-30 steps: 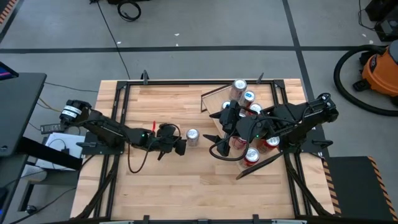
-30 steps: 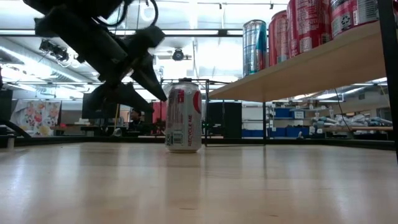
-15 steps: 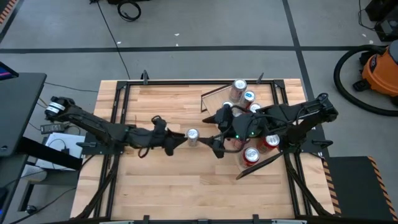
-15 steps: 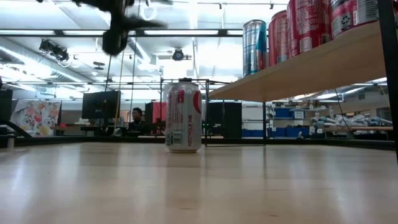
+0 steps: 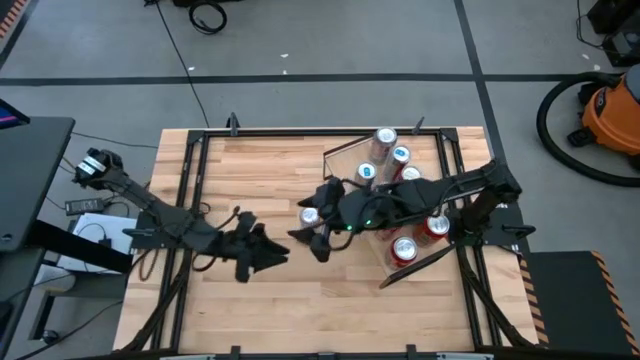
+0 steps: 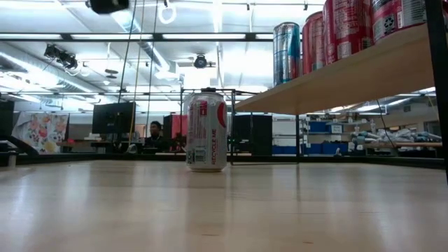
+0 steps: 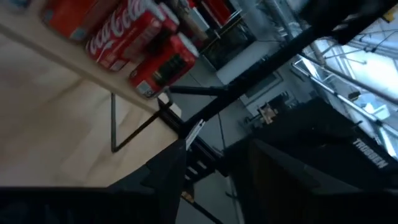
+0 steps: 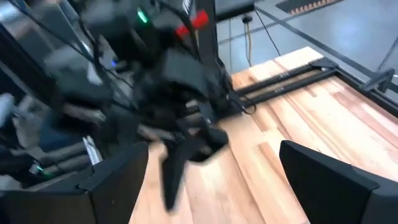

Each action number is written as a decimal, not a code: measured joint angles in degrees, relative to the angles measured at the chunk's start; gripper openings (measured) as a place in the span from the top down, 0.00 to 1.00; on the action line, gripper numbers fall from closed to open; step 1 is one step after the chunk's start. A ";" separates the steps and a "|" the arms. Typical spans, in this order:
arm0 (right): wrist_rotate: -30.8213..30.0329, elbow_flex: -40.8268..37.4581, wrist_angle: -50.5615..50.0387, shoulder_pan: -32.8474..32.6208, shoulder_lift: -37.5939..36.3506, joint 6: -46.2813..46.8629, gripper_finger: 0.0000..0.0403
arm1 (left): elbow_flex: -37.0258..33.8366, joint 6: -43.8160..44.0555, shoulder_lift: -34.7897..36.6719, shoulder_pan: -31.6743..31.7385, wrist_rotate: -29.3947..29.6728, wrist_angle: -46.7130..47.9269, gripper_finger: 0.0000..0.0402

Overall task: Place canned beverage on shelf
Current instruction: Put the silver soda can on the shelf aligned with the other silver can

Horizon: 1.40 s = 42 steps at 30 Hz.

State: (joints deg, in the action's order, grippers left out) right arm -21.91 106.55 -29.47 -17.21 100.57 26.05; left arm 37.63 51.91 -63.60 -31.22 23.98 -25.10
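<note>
- we find the can (image 5: 309, 216) upright on the table (image 5: 270, 310), its long axis vertical, touched by neither arm.
- the right gripper (image 5: 310, 236) stands with its fingers spread wide and empty; the can shows between them, on the table below.
- the left gripper (image 5: 272, 256) sits farther off; its fingers stand partly open.
- we judge the right arm nearer, so the grasp falls to it.
- the shelf (image 5: 345, 158) lies behind the right gripper, already carrying several cans.

Wood table (image 5: 270, 310): 1 upright can (image 6: 206, 131). Shelf (image 6: 350, 75): several cans.
</note>
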 joint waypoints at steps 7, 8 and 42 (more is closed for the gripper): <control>-0.95 9.98 -8.68 -0.63 6.64 0.83 0.07 | 0.00 -3.01 4.01 -5.90 11.62 7.53 0.54; -0.89 11.49 -10.32 -0.59 7.71 0.89 0.07 | 0.00 -2.83 4.47 -6.32 12.54 8.75 0.54; 18.38 -0.13 -14.33 14.65 13.78 -34.40 0.01 | 0.00 11.02 7.64 5.99 12.01 52.54 0.54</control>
State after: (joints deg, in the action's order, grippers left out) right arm -3.53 106.42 -43.80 -2.56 114.34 -8.35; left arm 37.63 62.93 -55.96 -25.23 35.99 27.44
